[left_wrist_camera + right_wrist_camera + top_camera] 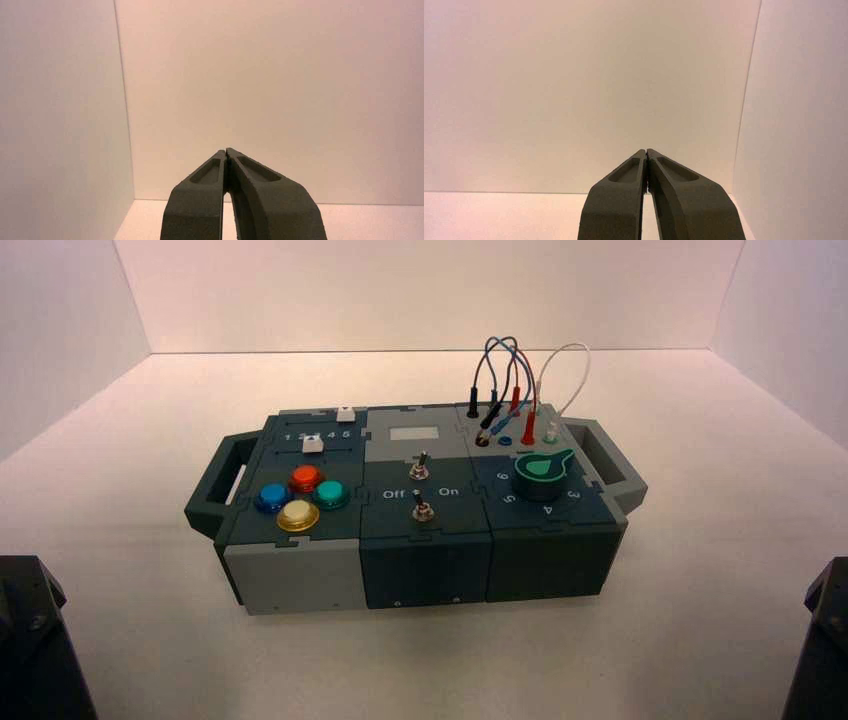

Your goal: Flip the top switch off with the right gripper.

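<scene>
The box (pixel 300 575) stands mid-table in the high view. The top switch (pixel 421 464), a small silver toggle, sits on the dark teal middle panel between the "Off On" print and the grey panel. An identical toggle (pixel 422 508) sits nearer the front edge. My right gripper (pixel 646 151) is shut and empty, facing the bare back wall; only a dark part of the right arm (pixel 822 640) shows at the high view's lower right corner, far from the box. My left gripper (pixel 226 150) is shut and empty, parked; its arm (pixel 35 640) shows at the lower left corner.
On the box's left are blue, red, teal and yellow round buttons (pixel 301 496) and white sliders (pixel 313 445). On its right are a green knob (pixel 541 470) and plugged wires (pixel 515 380). Handles stick out at both ends. White walls enclose the table.
</scene>
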